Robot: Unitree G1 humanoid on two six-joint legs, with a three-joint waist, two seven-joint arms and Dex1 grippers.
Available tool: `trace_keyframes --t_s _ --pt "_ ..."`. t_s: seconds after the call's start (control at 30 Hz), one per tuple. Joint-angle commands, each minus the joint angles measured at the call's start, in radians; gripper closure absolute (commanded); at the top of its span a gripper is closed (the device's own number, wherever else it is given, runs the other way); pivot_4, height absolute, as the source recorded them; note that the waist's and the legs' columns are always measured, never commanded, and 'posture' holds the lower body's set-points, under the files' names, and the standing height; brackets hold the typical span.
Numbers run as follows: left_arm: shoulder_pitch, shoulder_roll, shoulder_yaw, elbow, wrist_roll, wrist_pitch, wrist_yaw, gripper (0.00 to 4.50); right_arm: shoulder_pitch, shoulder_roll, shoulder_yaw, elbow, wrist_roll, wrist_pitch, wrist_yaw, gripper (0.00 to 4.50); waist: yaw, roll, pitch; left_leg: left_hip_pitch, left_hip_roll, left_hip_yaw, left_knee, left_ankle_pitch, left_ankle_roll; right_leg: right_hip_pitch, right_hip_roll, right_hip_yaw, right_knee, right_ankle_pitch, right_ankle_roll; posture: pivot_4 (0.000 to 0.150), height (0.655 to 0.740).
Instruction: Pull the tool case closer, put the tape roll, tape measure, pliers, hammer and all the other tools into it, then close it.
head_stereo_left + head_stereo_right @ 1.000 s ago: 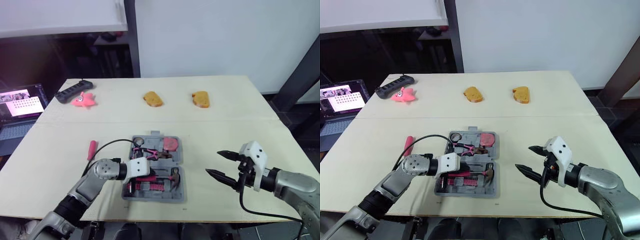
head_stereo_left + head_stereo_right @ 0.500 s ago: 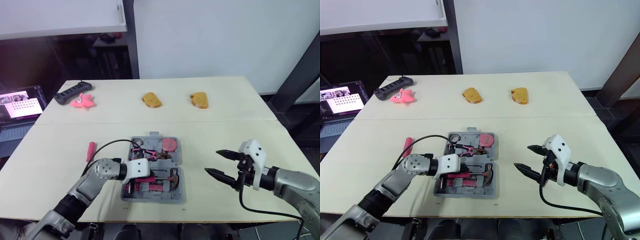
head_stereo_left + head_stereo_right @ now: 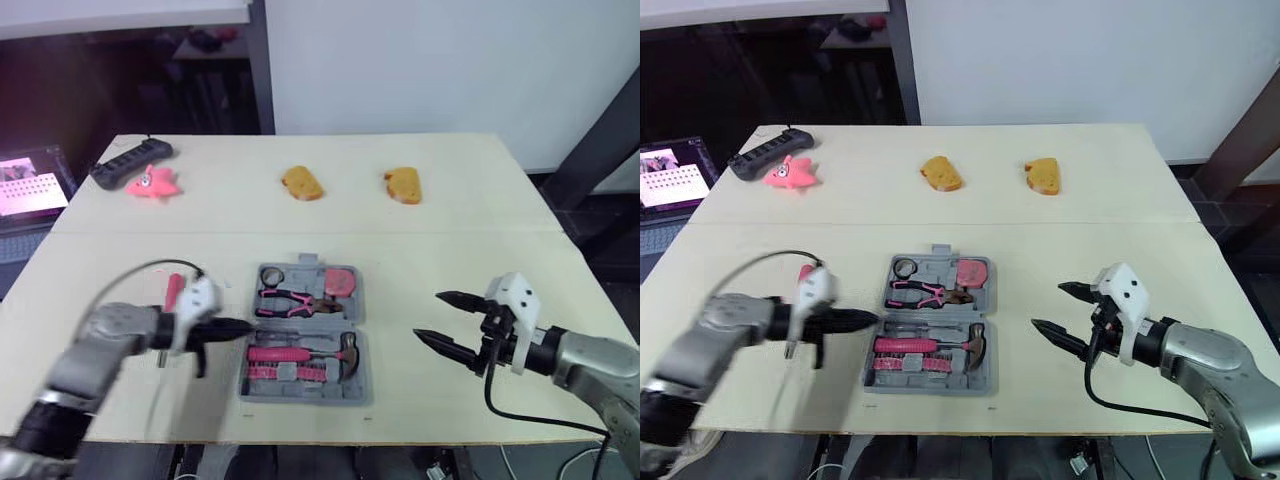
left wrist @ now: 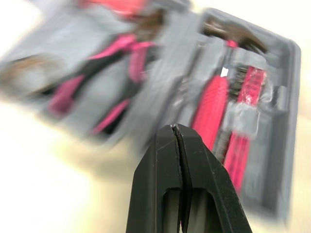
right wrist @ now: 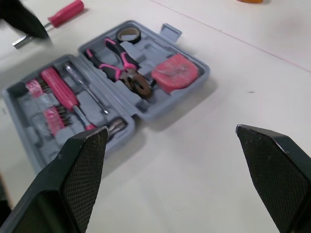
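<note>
The grey tool case (image 3: 305, 391) lies open near the table's front edge. Its far half holds the tape roll (image 3: 272, 273), the pink-handled pliers (image 3: 290, 298) and the pink tape measure (image 3: 341, 284). The hammer (image 3: 300, 354) lies in the near half. My left gripper (image 3: 243, 327) is shut and empty, just left of the case, pointing at it. A red screwdriver (image 3: 172, 292) lies on the table behind that gripper. My right gripper (image 3: 440, 320) is open wide, right of the case, above bare table.
Two orange bread-like pieces (image 3: 302, 183) (image 3: 404, 185), a pink toy (image 3: 150, 184) and a black power strip (image 3: 130, 163) sit along the table's far side. A laptop (image 3: 30, 185) stands off the left edge.
My left gripper has drawn back out of the case's near half to a spot just left of it. The camera view has shifted. The right gripper has stayed open in place.
</note>
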Motion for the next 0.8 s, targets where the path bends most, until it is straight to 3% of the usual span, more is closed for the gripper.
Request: trace_keyframes --t_s 0.03,0.1,0.2,0.43,0.47,0.6,0.8 --pt "0.106 0.092 0.201 0.117 -0.015 -0.021 -0.031 4.49 0.053 -0.012 -0.071 0.061 -0.037 -0.095 0.053 0.0 0.001 0.0 0.001 -0.002 0.0 0.0 0.0 0.0 0.0 -0.002 0.0 0.0 0.0 0.0 0.0 0.15 0.74" --pt "0.177 0.129 0.274 0.214 0.026 -0.086 -0.024 4.49 0.088 -0.015 -0.1 0.108 -0.056 -0.148 0.088 0.0 0.001 0.001 0.001 -0.006 0.0 0.0 -0.001 0.0 0.0 -0.007 0.0 0.0 0.0 0.0 0.0 0.15 0.74" --pt "0.246 0.145 0.389 0.383 0.039 -0.147 0.005 3.68 0.143 -0.021 -0.154 0.192 -0.076 -0.221 0.146 0.0 0.0 -0.001 0.003 -0.008 0.0 0.0 -0.001 0.0 0.0 -0.008 0.0 0.0 -0.001 -0.001 -0.002 0.15 0.74" --pt "0.396 0.117 0.552 0.52 0.039 -0.232 0.049 0.25 0.219 -0.045 -0.25 0.455 -0.145 -0.393 0.243 0.0 0.0 -0.007 0.006 -0.008 0.0 0.001 0.005 0.001 -0.001 -0.006 -0.001 0.0 -0.001 -0.002 -0.005 0.15 0.74" --pt "0.413 0.111 0.566 0.513 0.033 -0.231 0.053 0.08 0.225 -0.045 -0.259 0.489 -0.153 -0.418 0.254 0.0 0.0 -0.007 0.006 -0.008 0.0 0.001 0.005 0.001 -0.001 -0.006 -0.001 0.0 -0.001 -0.001 -0.006 0.15 0.74" --pt "0.444 0.095 0.593 0.482 0.019 -0.226 0.056 0.08 0.233 -0.041 -0.261 0.563 -0.171 -0.49 0.283 0.0 -0.001 -0.007 0.006 -0.007 0.0 0.001 0.006 0.001 -0.002 -0.005 -0.001 0.0 0.001 -0.001 -0.007 0.15 0.74" --pt "0.455 0.077 0.596 0.425 0.009 -0.197 0.076 0.08 0.208 -0.025 -0.237 0.532 -0.161 -0.489 0.268 0.0 -0.002 -0.007 0.006 -0.005 0.0 0.001 0.006 0.002 -0.003 -0.005 0.0 0.0 0.002 0.0 -0.007 0.15 0.74"
